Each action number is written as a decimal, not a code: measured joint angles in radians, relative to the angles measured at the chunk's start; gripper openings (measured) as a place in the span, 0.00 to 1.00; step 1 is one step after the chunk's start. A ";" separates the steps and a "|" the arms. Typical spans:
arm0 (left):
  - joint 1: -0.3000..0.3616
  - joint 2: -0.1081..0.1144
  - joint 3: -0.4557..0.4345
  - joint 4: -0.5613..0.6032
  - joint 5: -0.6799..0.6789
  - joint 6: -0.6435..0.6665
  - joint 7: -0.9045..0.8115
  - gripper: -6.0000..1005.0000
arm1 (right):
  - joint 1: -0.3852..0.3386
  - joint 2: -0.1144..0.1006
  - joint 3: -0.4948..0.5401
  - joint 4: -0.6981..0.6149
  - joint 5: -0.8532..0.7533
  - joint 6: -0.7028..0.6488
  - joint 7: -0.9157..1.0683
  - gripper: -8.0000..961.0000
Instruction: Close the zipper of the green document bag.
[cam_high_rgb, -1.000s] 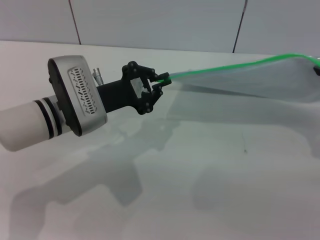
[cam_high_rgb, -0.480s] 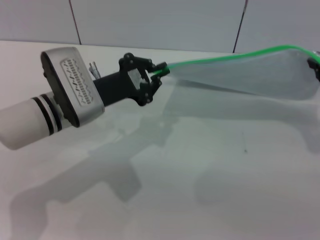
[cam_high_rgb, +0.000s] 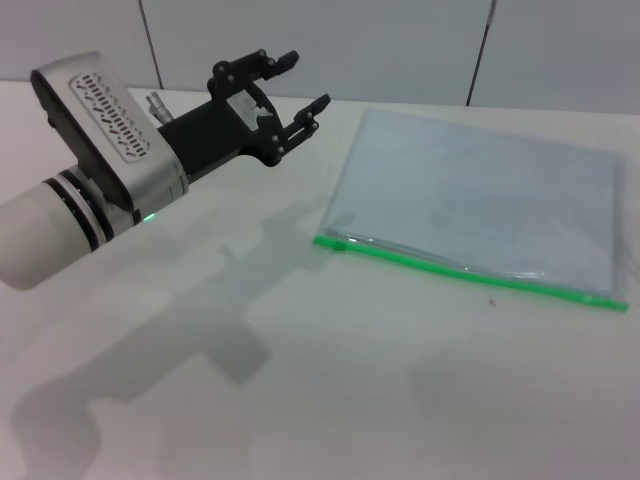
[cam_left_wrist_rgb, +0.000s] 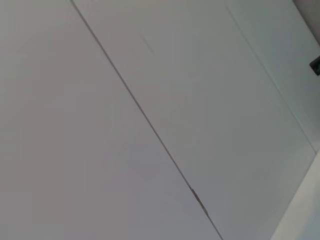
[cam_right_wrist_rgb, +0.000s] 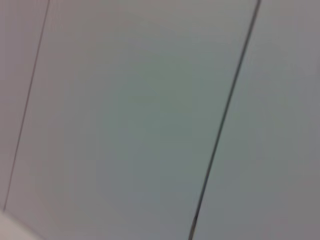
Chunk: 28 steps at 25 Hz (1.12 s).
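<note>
Left gripper (cam_high_rgb: 288, 88) hovering above table (cam_high_rgb: 300, 400), jaws spread wide, holding nothing. Green document bag (cam_high_rgb: 480, 205) lying flat, well right of it; zipper (cam_high_rgb: 470, 270) running along near edge. Right gripper not showing. Advising: confirm slider fully seated at strip end.

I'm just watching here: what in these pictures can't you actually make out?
- Right gripper: in no view; its wrist camera shows only wall panels.
- Zipper: the slider at its left end is too small in the head view to tell whether the teeth are fully closed.
- Left gripper: open above the table; its own wrist view shows only wall.
</note>
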 joint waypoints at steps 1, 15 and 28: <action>0.000 0.000 0.000 0.002 -0.007 -0.006 0.000 0.41 | -0.004 0.000 0.003 0.011 0.041 0.010 -0.028 0.40; 0.053 -0.009 0.015 0.050 -0.234 -0.113 -0.001 0.56 | 0.044 0.010 -0.086 0.287 0.348 0.033 -0.392 0.86; 0.047 -0.012 0.064 0.186 -0.438 -0.201 0.000 0.55 | 0.172 0.010 -0.206 0.617 0.802 0.058 -0.783 0.86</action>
